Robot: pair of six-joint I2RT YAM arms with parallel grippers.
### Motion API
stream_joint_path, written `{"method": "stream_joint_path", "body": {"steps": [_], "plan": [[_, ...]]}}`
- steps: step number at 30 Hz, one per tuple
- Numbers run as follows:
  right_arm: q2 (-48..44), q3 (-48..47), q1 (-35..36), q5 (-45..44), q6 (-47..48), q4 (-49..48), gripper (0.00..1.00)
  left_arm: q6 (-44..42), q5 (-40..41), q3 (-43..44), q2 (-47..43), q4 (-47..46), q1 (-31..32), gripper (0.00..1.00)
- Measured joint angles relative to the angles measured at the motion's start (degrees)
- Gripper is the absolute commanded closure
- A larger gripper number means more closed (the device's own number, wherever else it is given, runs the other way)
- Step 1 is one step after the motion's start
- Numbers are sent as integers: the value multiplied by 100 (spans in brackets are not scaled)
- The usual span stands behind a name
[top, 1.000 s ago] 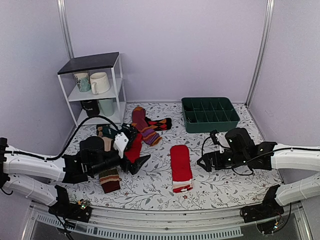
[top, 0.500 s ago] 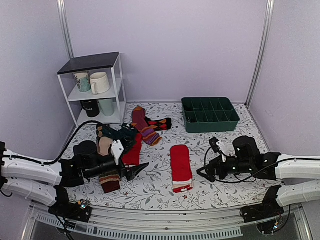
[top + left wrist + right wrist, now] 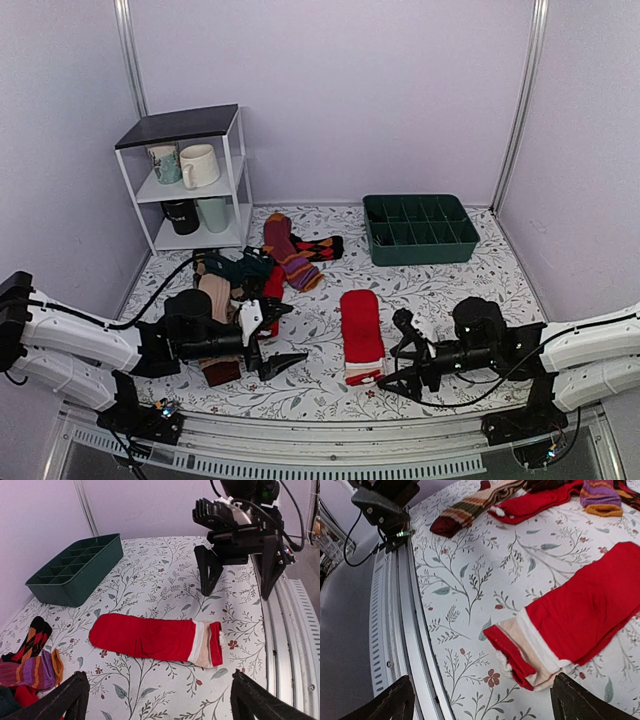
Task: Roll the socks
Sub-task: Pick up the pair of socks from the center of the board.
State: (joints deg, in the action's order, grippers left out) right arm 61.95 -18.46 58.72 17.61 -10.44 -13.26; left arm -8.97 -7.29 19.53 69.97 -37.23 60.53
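socks (image 3: 150, 639) soft red knit, matt; tray (image 3: 100, 575) green plastic, slight sheen; table cover (image 3: 165, 575) printed cloth, matt

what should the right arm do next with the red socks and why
Probably ease the right gripper toward the cuff end of the socks and close on it: the jaws stand open beside the cuff, and the pair lies flat, unrolled.

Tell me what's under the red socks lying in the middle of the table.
Only the floral tablecloth shows around the red socks. At the cuff end a second cuff peeks out below, so one sock seems to lie on the other; the lower one is mostly covered.
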Motion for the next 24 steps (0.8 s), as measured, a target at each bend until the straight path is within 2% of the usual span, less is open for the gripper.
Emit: {"method": "stream_joint_path", "body": {"steps": [7, 14, 18, 20, 22, 23, 24], "plan": [[992, -205, 745, -625, 229, -94, 8, 76, -205, -15, 595, -319, -7, 1], [1126, -280, 905, -1141, 431, -264, 11, 155, -354, -15, 885, -533, -7, 2], [1241, -297, 909, -1261, 621, -417, 14, 201, -428, -15, 1075, -732, -7, 7], [1401, -337, 911, -1248, 693, -476, 23, 199, -490, -15, 1147, -848, -7, 8], [1561, -369, 911, -1204, 758, -533, 52, 199, -555, -13, 1220, -966, -7, 8], [1628, -369, 911, -1163, 767, -568, 61, 199, -573, -13, 1246, -1008, -7, 8], [1665, -369, 914, -1150, 798, -581, 62, 201, -584, -13, 1270, -1047, -7, 8]]}}
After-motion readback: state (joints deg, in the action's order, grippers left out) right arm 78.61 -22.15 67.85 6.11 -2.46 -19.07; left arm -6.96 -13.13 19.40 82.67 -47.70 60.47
